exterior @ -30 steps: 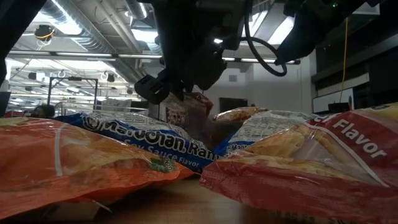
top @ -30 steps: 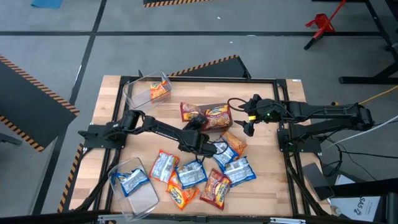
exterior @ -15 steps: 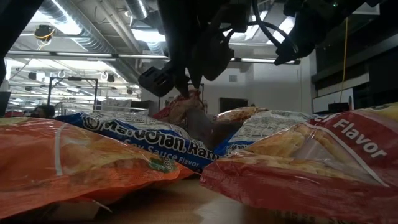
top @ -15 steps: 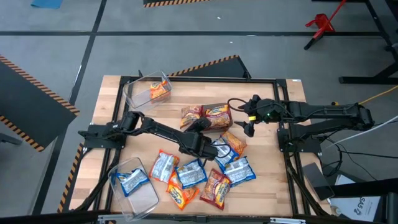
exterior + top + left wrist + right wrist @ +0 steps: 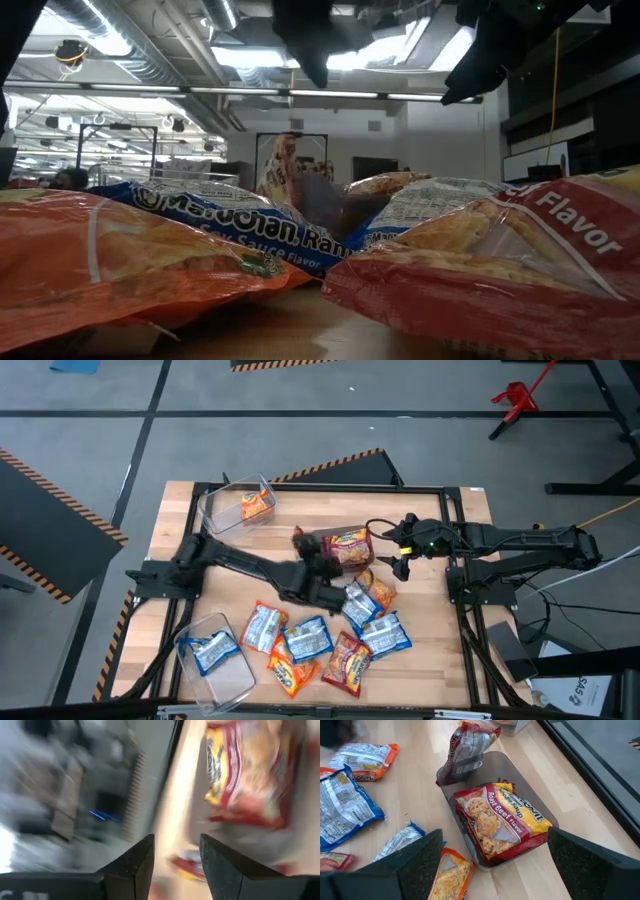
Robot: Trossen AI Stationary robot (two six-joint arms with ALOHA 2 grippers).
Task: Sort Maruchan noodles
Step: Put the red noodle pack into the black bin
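Since a second ago the left gripper (image 5: 318, 563) has let go of the red crinkly plastic ramen packet (image 5: 466, 751) it was carrying and risen almost straight up over the wooden bench (image 5: 430, 660) — its dark fingers (image 5: 131, 866) now stand parted with nothing between them. That released packet stands on edge, leaning against the rim of the smoky-grey plastic bin (image 5: 539, 810) at the middle of the bench, and from the right wrist view it looks half in, half out. A second red packet marked Roast Beef Flavor (image 5: 500, 824) lies flat inside the same bin. The right gripper (image 5: 398, 558) hovers just beside that bin with its jaws spread wide and empty. Nearer the front, a loose cluster of blue-and-white, orange and red packets (image 5: 330, 638) waits unsorted; one orange packet (image 5: 256, 506) sits in the clear bin at the far left corner (image 5: 215, 508), and a blue-and-white one (image 5: 212, 650) in the near left bin (image 5: 232, 680). The chief risk, as I judge it, is the upright red packet — balanced on the rim, it could tip outward onto the bench rather than fall inside, and a passing arm could knock it away. Reaching into the crowded cluster could also drag neighbouring packets along or pinch two at once, since several overlap.
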